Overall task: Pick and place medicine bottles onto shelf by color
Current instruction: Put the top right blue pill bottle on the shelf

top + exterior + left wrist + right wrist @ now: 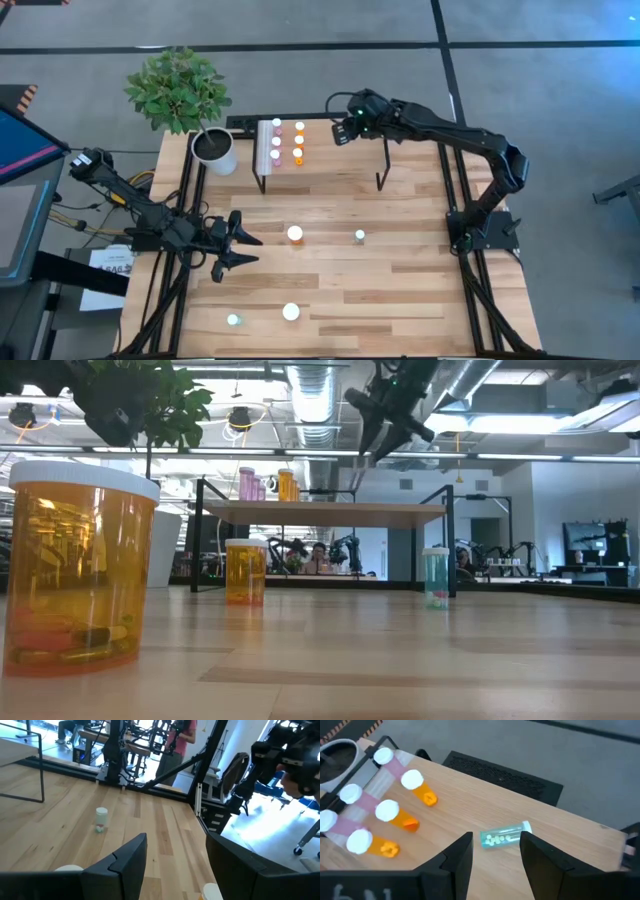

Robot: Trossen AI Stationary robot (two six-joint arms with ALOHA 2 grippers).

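From above, the shelf (pixel 330 140) stands at the far edge of the table (pixel 400 290), beside a white plant pot (pixel 217 150). Six small bottles stand upright at its left end: a pink column (pixel 276 141) and an orange column (pixel 298 141). The right gripper (pixel 343 131) hovers over the shelf's middle, where a teal bottle lies on the top. The left gripper (pixel 245 250) is raised near the table's left edge, fingers spread and holding nothing. Loose on the table are a large orange bottle (pixel 295 234), a small teal bottle (pixel 360 236), a white-capped bottle (pixel 291 312) and another teal bottle (pixel 233 320), all well apart with open wood between.

At table height, a big orange bottle (pixel 75 565) fills the near left; loose pills lie inside it. No label can be read on any bottle.

The left wrist view shows the spread fingers (pixel 127 862) with the teal bottle (pixel 101 818) ahead, standing clear of the table's far edge.

The right wrist view shows the released fingers (pixel 460 860) straddling a teal bottle (pixel 505 836) lying on its side on the shelf top, apart from the upright pink and orange ones (pixel 395 815).
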